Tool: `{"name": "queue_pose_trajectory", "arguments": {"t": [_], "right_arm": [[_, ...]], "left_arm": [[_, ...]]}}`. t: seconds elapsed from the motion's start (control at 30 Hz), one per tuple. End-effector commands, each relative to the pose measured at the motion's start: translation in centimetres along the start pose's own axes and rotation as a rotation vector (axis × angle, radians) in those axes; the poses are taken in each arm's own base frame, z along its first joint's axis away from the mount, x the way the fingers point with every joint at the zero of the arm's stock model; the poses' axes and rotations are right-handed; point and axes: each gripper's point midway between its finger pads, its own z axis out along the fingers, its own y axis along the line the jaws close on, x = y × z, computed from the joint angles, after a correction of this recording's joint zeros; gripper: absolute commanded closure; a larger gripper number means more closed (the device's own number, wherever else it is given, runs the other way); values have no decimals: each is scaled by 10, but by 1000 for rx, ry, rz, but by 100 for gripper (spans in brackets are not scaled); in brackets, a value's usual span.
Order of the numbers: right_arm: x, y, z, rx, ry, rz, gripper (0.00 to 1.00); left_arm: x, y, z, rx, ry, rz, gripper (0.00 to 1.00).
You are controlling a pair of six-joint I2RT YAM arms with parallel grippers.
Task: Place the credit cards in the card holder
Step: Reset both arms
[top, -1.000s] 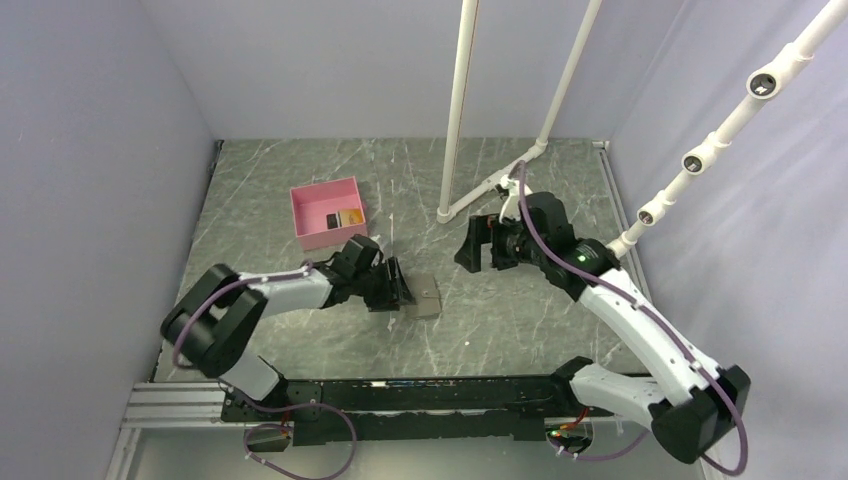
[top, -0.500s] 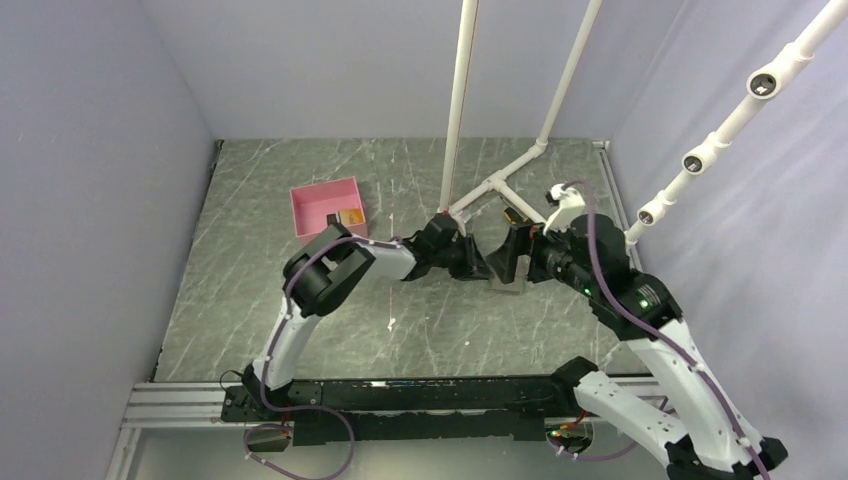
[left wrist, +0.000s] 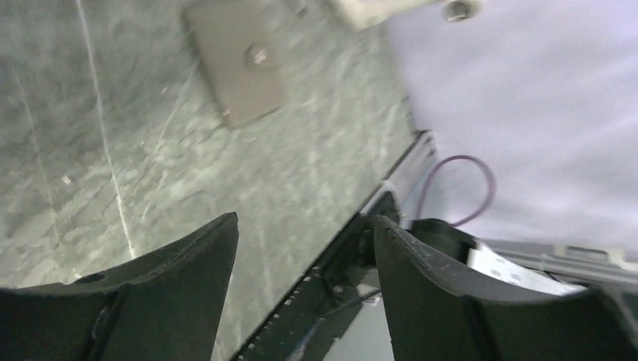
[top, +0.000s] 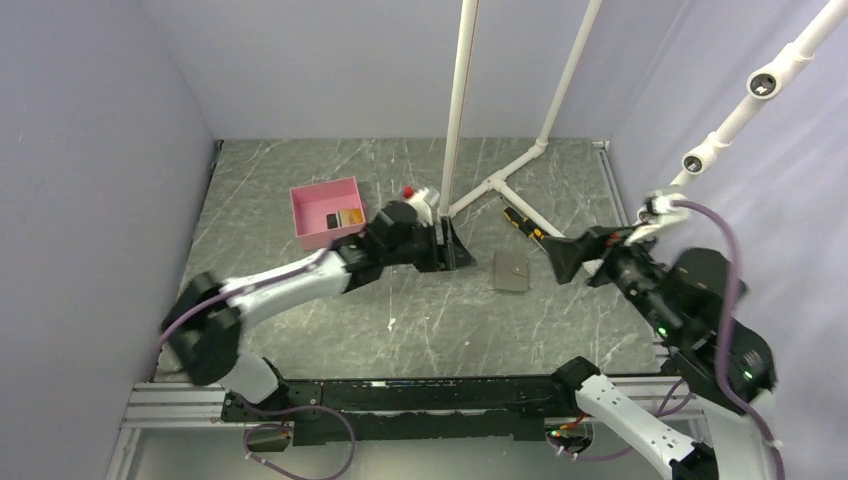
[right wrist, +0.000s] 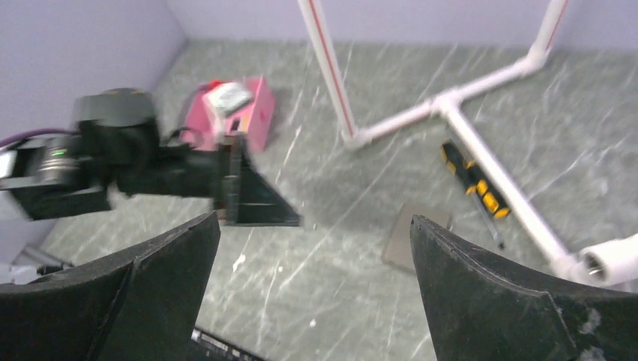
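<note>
Cards (top: 349, 217) sit in the pink box (top: 310, 215). The card holder (top: 511, 271) lies folded on the counter (top: 290, 170) between my left tool (top: 452, 250) and right tool (top: 562, 260), both hovering with jaws apart, empty.

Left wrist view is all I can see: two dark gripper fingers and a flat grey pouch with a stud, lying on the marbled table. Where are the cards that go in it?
Observer: Not near it. An orange card and a black card lie in a pink box, on the other side of the left gripper from the card holder.
Operator: Is either arm holding anything?
Observer: No. The right gripper hangs open and empty to the holder's right.
Operator: Anything else lying about?
Observer: A yellow-and-black screwdriver beside the white pipe frame, just beyond the holder.
</note>
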Motion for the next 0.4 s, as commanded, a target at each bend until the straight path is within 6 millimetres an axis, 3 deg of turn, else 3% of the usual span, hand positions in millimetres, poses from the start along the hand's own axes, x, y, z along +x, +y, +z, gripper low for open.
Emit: {"name": "queue_pose_trajectory", "arguments": {"t": [0.0, 0.13, 0.2, 0.37], "right_arm": [[-60, -7, -52, 27, -238, -69, 0], [-90, -21, -89, 90, -401, -57, 0], [-101, -30, -108, 128, -475, -27, 0], [-109, -35, -135, 134, -566, 9, 0]], "left_arm": [[-45, -54, -105, -8, -198, 210, 24], [-78, -82, -197, -33, -413, 314, 10], [-88, -93, -236, -38, -500, 352, 8], [-101, -124, -307, 1, -623, 438, 6]]}}
